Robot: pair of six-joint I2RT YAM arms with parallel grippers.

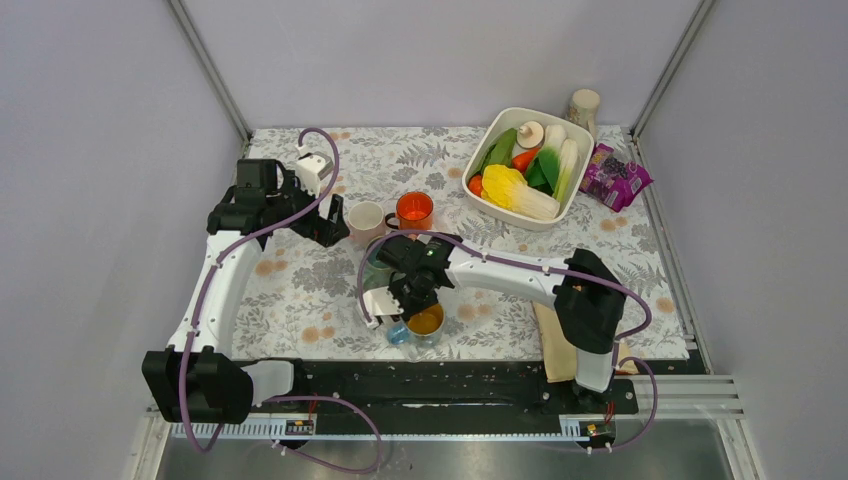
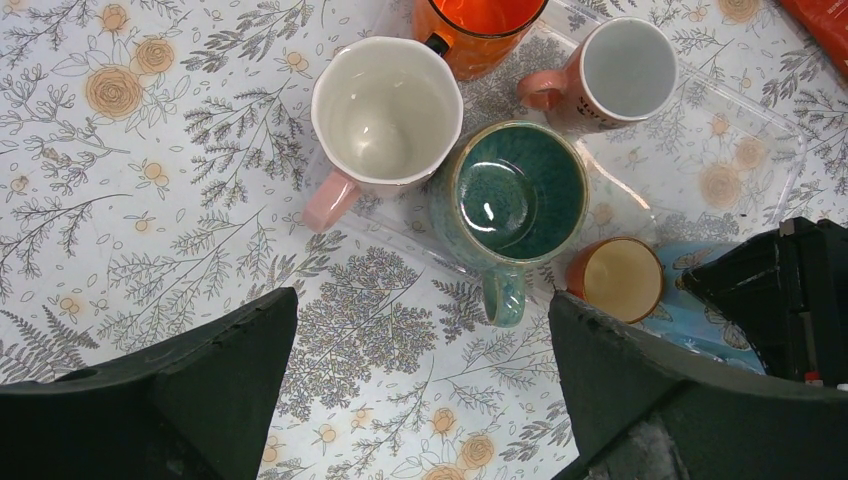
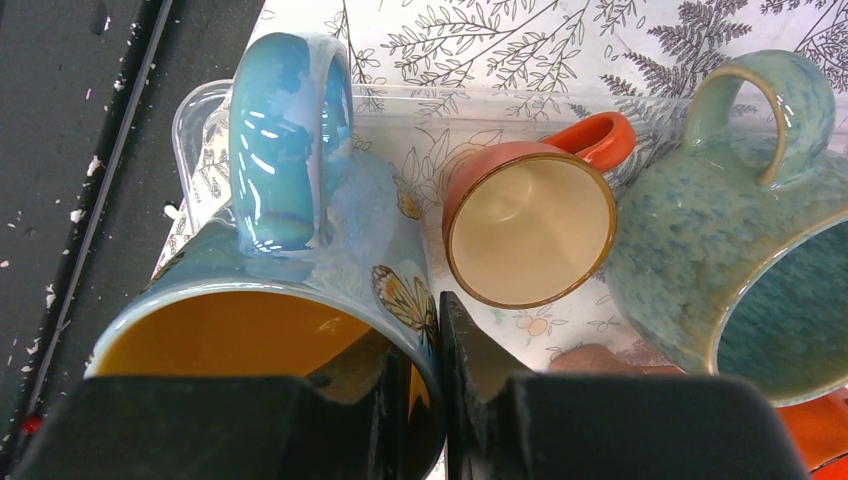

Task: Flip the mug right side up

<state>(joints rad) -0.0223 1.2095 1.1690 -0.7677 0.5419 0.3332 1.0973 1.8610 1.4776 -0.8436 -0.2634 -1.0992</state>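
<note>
The blue butterfly mug [image 3: 300, 270] with a yellow inside is held at its rim by my right gripper [image 3: 437, 340], one finger inside and one outside. In the top view the mug [image 1: 425, 322] is near the table's front edge, its mouth showing from above and its blue handle to the left. My right gripper [image 1: 415, 300] is shut on it. My left gripper [image 2: 420, 400] is open and empty, hovering over bare cloth just short of the mugs; it is at the back left in the top view [image 1: 325, 225].
A clear tray [image 2: 740, 150] holds a green mug [image 2: 520, 190], a small orange cup [image 2: 620, 278], a pink mug [image 2: 625, 70] and an orange glass [image 2: 480, 25]. A cream mug [image 2: 385, 115] stands beside them. A white basin of vegetables [image 1: 560, 205] and a purple packet [image 1: 617, 178] are at the back right.
</note>
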